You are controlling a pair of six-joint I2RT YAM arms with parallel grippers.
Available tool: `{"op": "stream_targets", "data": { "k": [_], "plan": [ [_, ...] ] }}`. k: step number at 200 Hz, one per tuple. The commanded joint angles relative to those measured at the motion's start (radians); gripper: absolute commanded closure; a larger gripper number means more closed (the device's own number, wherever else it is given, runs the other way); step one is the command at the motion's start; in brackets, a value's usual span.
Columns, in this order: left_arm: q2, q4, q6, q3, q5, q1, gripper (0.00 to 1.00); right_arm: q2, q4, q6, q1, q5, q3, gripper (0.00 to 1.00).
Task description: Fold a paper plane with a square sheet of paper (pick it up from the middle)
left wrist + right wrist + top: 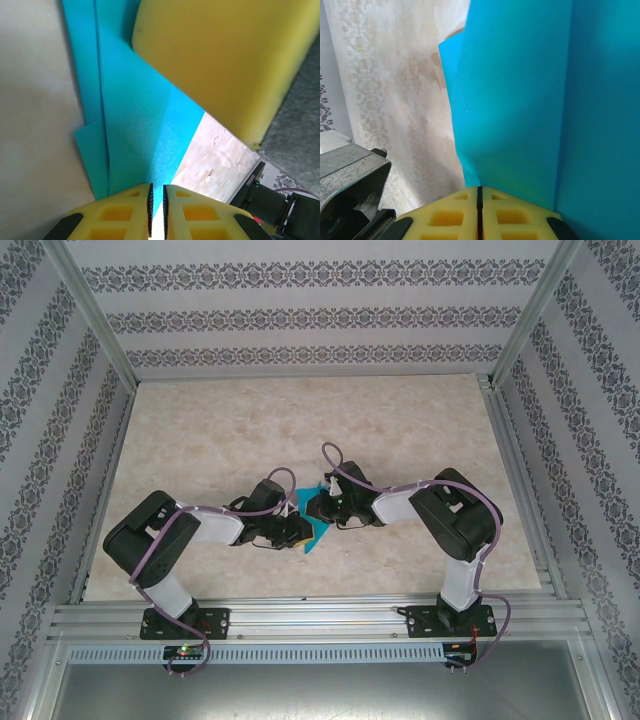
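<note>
Mid-fold I reckon: left gripper (156, 194) part open and right gripper (480, 192) pinched shut on the thin teal-blue paper sheet (130, 130), so the next move needs a careful, coordinated crease.

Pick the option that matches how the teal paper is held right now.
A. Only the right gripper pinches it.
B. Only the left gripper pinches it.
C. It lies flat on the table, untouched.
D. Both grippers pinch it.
A: the left wrist view shows the left gripper part open at an edge of the folded teal paper, and the right wrist view shows the right gripper shut on it.
</note>
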Motion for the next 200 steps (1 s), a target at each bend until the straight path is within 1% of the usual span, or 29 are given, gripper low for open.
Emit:
{"op": "stream_targets", "data": {
  "k": [1, 34, 50, 97, 147, 162, 187, 200],
  "plan": [
    [0.051, -0.027, 0.008, -0.038, 0.060, -0.047, 0.83, 0.046, -0.109, -0.013, 0.013, 0.086, -0.040, 0.91],
    [0.030, -0.052, 0.035, -0.042, 0.087, -0.052, 0.82, 0.049, -0.115, -0.012, 0.013, 0.088, -0.039, 0.91],
    [0.005, -0.095, 0.057, -0.027, 0.089, -0.056, 0.82, 0.046, -0.119, -0.013, 0.013, 0.089, -0.038, 0.91],
    [-0.039, -0.282, 0.135, 0.027, 0.039, -0.079, 0.82, 0.037, -0.146, -0.025, 0.009, 0.099, -0.034, 0.91],
    [-0.045, -0.325, 0.151, 0.030, 0.023, -0.097, 0.83, 0.040, -0.147, -0.024, 0.010, 0.097, -0.032, 0.91],
    [-0.038, -0.330, 0.159, 0.032, 0.038, -0.113, 0.83, 0.039, -0.150, -0.025, 0.010, 0.097, -0.033, 0.91],
    [-0.035, -0.404, 0.186, 0.042, -0.003, -0.141, 0.83, 0.037, -0.149, -0.025, 0.009, 0.101, -0.038, 0.91],
    [-0.045, -0.411, 0.183, 0.033, -0.014, -0.144, 0.86, 0.037, -0.147, -0.023, 0.009, 0.103, -0.041, 0.91]
  ]
}}
